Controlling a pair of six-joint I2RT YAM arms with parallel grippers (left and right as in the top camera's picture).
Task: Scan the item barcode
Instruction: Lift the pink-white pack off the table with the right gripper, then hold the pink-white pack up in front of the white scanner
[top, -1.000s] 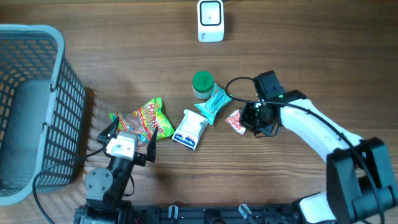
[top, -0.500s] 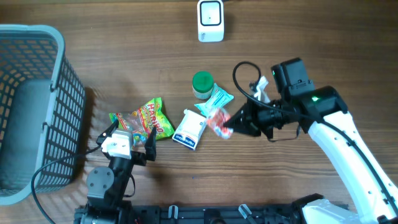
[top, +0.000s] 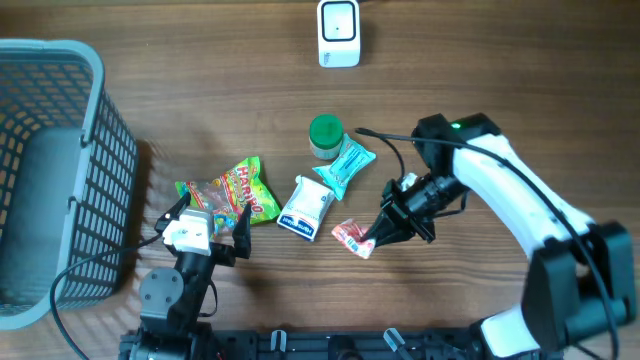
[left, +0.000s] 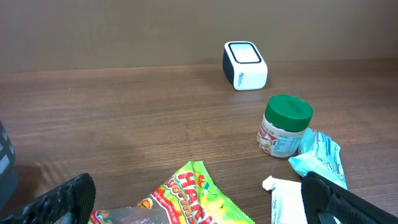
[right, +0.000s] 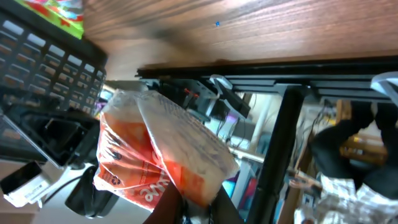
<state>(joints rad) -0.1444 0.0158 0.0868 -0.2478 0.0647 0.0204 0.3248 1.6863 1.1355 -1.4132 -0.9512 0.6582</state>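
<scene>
The item is a small red and white packet (top: 352, 237), pinched by my right gripper (top: 378, 238) and held up off the table, in front of the other goods. In the right wrist view the crumpled packet (right: 155, 155) sticks out from between the shut fingers of the right gripper (right: 196, 202), facing the table's near edge. I see no barcode on it. The white scanner (top: 338, 33) stands at the far edge, well away from the packet. My left gripper (top: 210, 212) is open low over the Haribo bag (top: 235, 192), holding nothing.
A grey basket (top: 60, 180) fills the left side. A green-lidded jar (top: 325, 137), a teal packet (top: 345, 165) and a white packet (top: 307, 207) lie in the middle. The left wrist view shows the jar (left: 285, 124) and the scanner (left: 244, 65) beyond it.
My right gripper lifted the red packet off the table beside the teal packet, swung it left, then brought it toward the near edge with the wrist turned. The left arm stayed still.
</scene>
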